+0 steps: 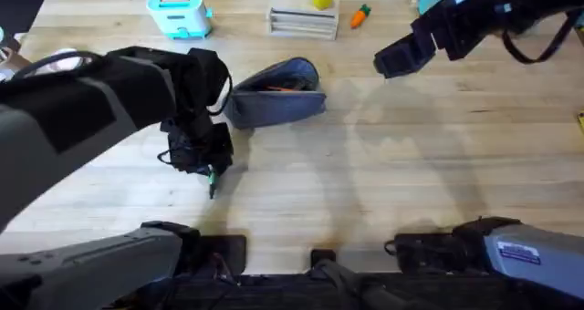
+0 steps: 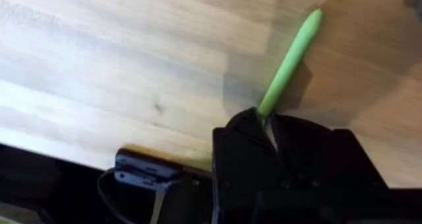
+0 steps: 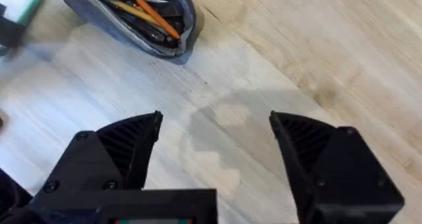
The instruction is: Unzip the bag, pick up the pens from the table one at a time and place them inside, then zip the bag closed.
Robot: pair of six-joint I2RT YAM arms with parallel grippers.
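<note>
overhead looks down, wrist cams close

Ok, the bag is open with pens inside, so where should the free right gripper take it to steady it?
Probably the bag's rounded end nearest the open right gripper, coming from above. The zipper mouth gapes upward with pens inside, so pinch the fabric wall at that end. The left gripper is shut on the green pen.
</note>
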